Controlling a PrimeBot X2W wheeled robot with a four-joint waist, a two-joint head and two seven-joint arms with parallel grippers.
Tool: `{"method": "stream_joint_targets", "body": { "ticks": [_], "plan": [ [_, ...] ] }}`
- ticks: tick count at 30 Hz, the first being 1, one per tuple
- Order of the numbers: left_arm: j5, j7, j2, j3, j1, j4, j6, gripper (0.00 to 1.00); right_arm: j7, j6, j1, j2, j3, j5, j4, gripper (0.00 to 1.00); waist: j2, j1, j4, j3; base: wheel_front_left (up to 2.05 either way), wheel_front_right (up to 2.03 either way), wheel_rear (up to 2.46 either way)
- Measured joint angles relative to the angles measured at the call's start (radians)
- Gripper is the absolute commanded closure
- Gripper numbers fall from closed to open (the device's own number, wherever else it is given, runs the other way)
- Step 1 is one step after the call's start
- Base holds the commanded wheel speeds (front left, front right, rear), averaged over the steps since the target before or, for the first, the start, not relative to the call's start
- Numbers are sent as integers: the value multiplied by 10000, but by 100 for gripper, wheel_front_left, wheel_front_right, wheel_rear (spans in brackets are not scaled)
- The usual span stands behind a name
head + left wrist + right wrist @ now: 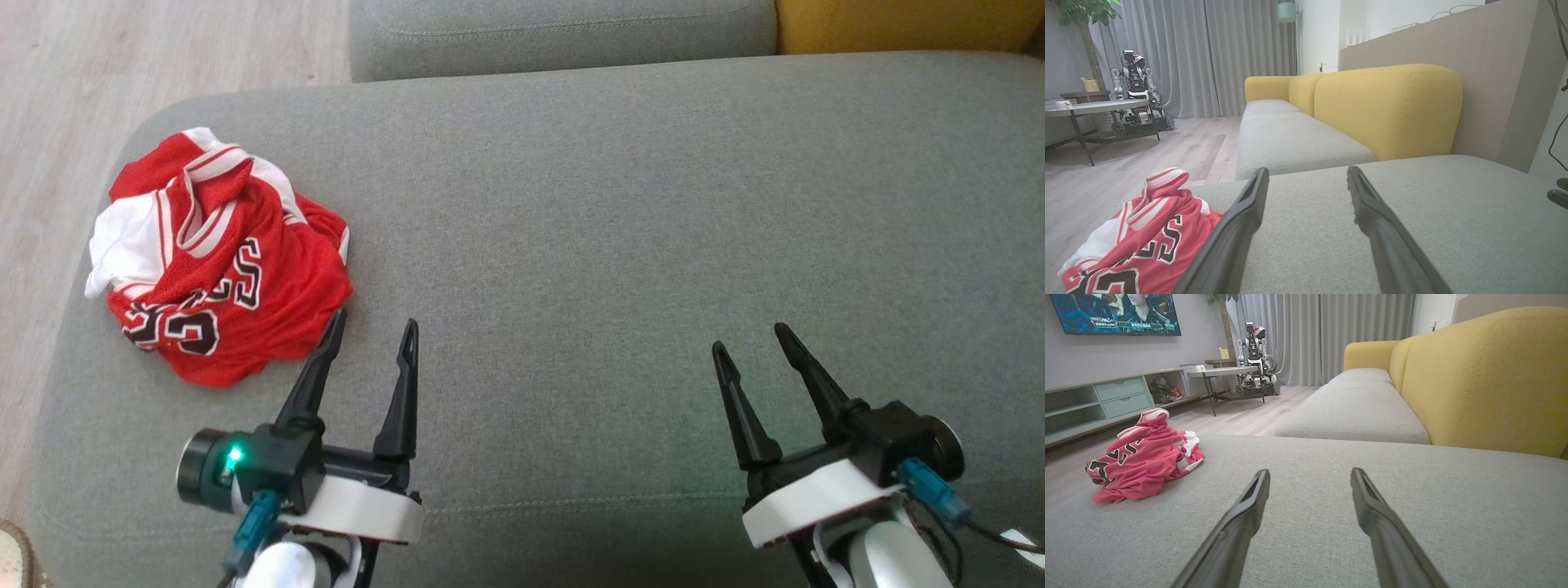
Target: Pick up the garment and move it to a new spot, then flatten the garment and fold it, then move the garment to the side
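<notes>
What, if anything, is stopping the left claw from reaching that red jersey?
Probably nothing. The left claw is open and empty, right beside the crumpled jersey and almost at the cloth's edge. Only bare grey cushion lies between them, so the jersey looks reachable.

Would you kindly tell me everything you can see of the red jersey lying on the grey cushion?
The jersey is red mesh-like fabric with white panels, red-and-white striped trim, and black lettering outlined in white. It lies crumpled in a loose, unfolded heap near the left edge of the grey sofa cushion, resting on it. The open left pincer hovers close beside its near edge, gripping nothing; whether a fingertip touches it cannot be told.
</notes>
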State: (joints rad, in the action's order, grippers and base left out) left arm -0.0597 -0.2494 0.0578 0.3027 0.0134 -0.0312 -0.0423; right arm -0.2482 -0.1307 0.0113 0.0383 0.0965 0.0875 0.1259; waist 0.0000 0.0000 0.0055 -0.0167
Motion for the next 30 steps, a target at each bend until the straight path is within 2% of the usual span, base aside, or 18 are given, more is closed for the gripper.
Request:
{"method": "stream_joint_targets", "body": {
  "ticks": [17,23,30],
  "plan": [
    [52,0,-15,-13,19,15,82,0,-2,0,-1,2,-12,0,0,0,0,0,179,14,0,0,0],
    [23,0,-23,10,20,15,-21,0,-17,0,-12,6,0,-58,2,0,0,0,666,42,0,0,0],
    [-50,-2,-25,33,50,-12,-213,0,-33,0,-33,12,38,-173,-31,0,0,0,1649,53,0,0,0]
  ]
}}
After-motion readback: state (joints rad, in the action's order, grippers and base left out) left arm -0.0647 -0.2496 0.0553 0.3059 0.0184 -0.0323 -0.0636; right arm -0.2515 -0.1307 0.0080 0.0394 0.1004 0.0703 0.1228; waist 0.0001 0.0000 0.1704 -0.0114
